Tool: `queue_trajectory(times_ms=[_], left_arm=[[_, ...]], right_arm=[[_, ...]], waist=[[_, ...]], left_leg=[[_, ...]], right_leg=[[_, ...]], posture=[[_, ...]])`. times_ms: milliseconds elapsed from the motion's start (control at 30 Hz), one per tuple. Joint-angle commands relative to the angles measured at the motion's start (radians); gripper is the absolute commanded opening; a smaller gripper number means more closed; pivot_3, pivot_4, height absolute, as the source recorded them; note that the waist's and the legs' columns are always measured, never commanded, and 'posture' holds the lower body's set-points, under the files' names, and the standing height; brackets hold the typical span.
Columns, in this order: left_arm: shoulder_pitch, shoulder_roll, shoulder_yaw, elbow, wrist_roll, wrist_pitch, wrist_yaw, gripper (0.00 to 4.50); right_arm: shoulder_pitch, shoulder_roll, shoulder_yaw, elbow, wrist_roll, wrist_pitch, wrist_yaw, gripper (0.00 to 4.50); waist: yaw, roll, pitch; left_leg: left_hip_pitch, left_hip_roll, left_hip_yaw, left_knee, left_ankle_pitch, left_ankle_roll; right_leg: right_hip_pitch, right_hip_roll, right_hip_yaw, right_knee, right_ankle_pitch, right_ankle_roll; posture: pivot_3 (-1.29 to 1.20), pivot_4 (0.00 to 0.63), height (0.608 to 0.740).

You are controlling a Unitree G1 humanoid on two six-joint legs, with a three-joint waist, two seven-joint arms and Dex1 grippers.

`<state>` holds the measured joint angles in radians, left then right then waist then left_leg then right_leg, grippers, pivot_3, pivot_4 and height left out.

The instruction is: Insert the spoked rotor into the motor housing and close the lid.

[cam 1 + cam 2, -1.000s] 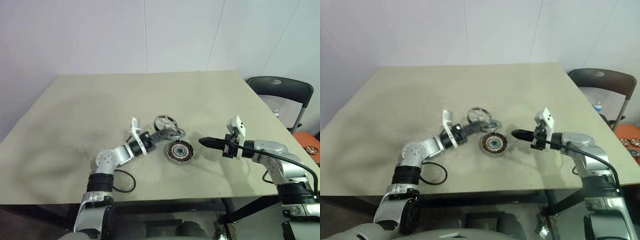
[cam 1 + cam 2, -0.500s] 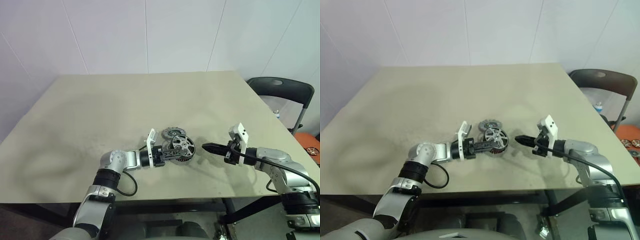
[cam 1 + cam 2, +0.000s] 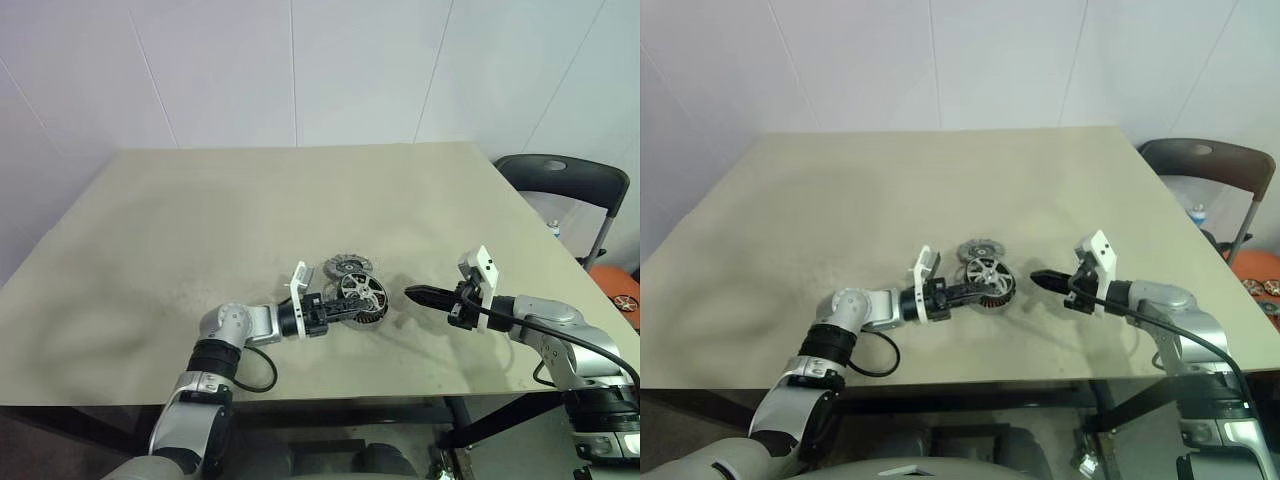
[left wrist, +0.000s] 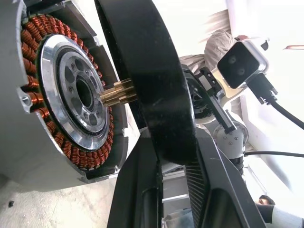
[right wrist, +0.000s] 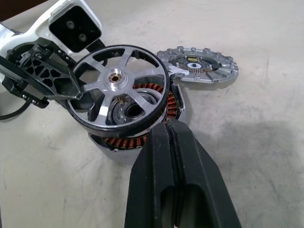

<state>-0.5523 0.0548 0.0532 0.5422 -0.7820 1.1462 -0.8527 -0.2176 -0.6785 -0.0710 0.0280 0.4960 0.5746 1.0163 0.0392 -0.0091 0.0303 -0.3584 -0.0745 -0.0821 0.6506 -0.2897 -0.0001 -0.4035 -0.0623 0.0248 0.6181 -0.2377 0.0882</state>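
My left gripper (image 3: 343,303) is shut on the black rim of the spoked rotor (image 3: 361,291), gripping it from the left. The rotor (image 5: 117,90) hangs tilted just over the motor housing (image 5: 142,134), whose copper windings (image 4: 33,99) ring a silvery centre. Its brass shaft (image 4: 118,90) points at the housing's centre hole; whether it has entered is unclear. The lid (image 3: 347,266), a notched silvery disc, lies flat on the table right behind the housing. To the right of the housing my right gripper (image 3: 412,293) is shut and empty, pointing at it from a short gap.
All of this sits near the front middle of a beige table (image 3: 200,200). A dark folding chair (image 3: 560,180) stands off the table's right side, with an orange object (image 3: 620,290) on the floor below it. White wall panels rise behind the table.
My left gripper has carried the rotor down from above the far side, near the lid, to just over the housing, and its wrist has turned. The right gripper has moved only slightly.
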Motion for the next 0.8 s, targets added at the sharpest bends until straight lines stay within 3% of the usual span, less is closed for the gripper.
queue_trajectory(times_ms=[33, 300, 467, 800], left_arm=[[-0.036, -0.01, 0.012, 0.01, 0.008, -0.016, -0.017, 0.39], [-0.044, -0.011, 0.008, 0.033, 0.035, -0.022, -0.017, 0.39], [-0.039, 0.001, 0.021, 0.005, 0.069, -0.031, 0.045, 2.01], [-0.005, 0.121, 0.093, -0.311, -0.044, 0.17, 0.107, 2.01]], right_arm=[[-0.018, 0.005, -0.024, -0.053, 0.023, -0.001, -0.007, 0.0], [-0.005, 0.007, -0.035, -0.066, 0.026, 0.003, -0.022, 0.0], [-0.007, 0.015, -0.029, -0.055, 0.019, -0.003, -0.031, 0.0], [-0.044, 0.036, -0.007, -0.007, -0.006, -0.017, -0.027, 0.0]], waist=[[0.0, 0.0, 0.0], [0.0, 0.0, 0.0], [0.002, 0.0, 0.0], [-0.003, 0.0, 0.0]], left_leg=[[0.0, 0.0, 0.0, 0.0, 0.0, 0.0], [0.0, 0.0, 0.0, 0.0, 0.0, 0.0], [0.001, 0.0, 0.0, 0.0, 0.0, 0.0], [0.001, 0.001, 0.0, 0.001, 0.0, 0.0]], right_leg=[[0.0, 0.0, 0.0, 0.0, 0.0, 0.0], [0.0, 0.0, 0.0, 0.0, 0.0, 0.0], [0.001, 0.0, 0.0, 0.0, 0.0, 0.0], [0.0, 0.001, 0.0, 0.001, 0.0, 0.001]], posture=[[0.0, 0.0, 0.74], [0.0, 0.0, 0.74], [0.0, 0.0, 0.74], [0.0, 0.0, 0.74]])
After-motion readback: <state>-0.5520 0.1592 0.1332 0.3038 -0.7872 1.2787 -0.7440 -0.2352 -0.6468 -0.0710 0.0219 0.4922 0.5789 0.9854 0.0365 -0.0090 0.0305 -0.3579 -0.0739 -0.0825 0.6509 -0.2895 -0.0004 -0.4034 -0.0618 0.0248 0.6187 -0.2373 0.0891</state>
